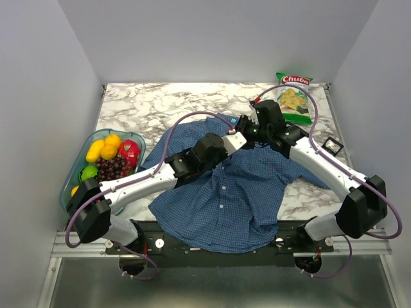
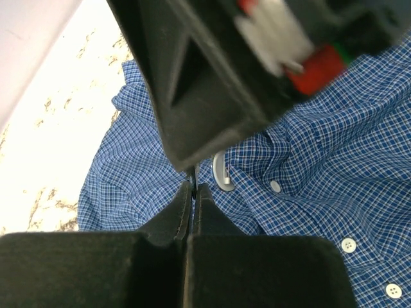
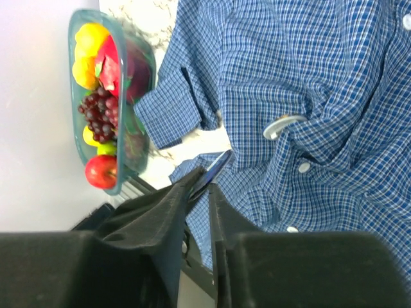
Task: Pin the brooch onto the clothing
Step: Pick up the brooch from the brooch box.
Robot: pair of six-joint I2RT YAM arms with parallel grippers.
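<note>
The blue shirt (image 1: 225, 205) lies spread flat on the worktop (image 1: 160, 102). Its bottom edge is nearest, and both arms hide parts of it. Up at the collar, the left gripper (image 2: 194, 187) is squeezed tight; I cannot tell if it pinches anything. The right gripper (image 3: 204, 183) has its fingers a little apart. A thin blue bit (image 3: 218, 165) pokes out there, too small to name. A small pale curved thing (image 3: 282, 125) sits by the collar. It could be the brooch or a label; I cannot tell. Far back lies a chip bag (image 1: 294, 99).
</note>
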